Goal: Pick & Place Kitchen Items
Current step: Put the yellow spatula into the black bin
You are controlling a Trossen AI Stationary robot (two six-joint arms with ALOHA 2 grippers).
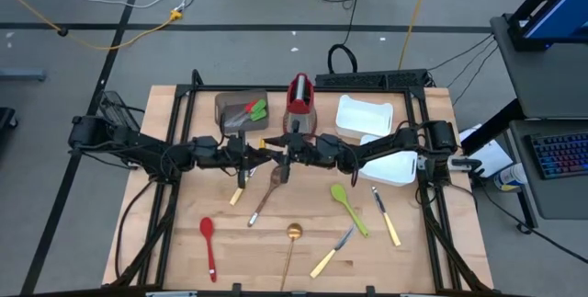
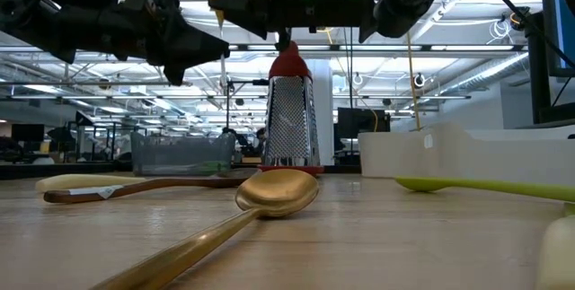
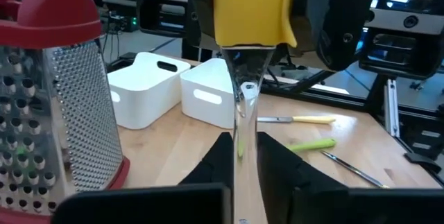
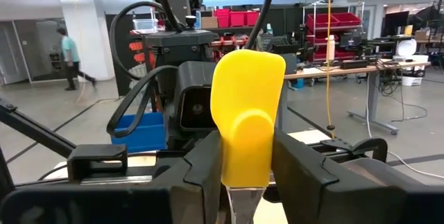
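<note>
Kitchen items: mostly not placed yet. Three, one red and two green, sit in the brown bin at far left. The rest lie loose on the near half of the surface:
- red spoon, near left
- gold spoon, near centre
- wooden spoon, centre
- green spatula and two yellow-handled knives, near right

The white trays at far right look empty.

The yellow spatula is in the air above the centre of the surface, just in front of the grater, with both arms meeting on it. The right end effector is clamped on the head. The left end effector has its fingers pressed against the shaft. Reads as a mid-handover step.

Materials:
- spatula head: matte yellow silicone, flat with rounded corners
- spatula shaft: slim and shiny, can't tell whether clear plastic or steel
- gold spoon: polished metal with a long handle
- grater: perforated steel, tapered box with a red cap
- surface: light wood planks
</note>
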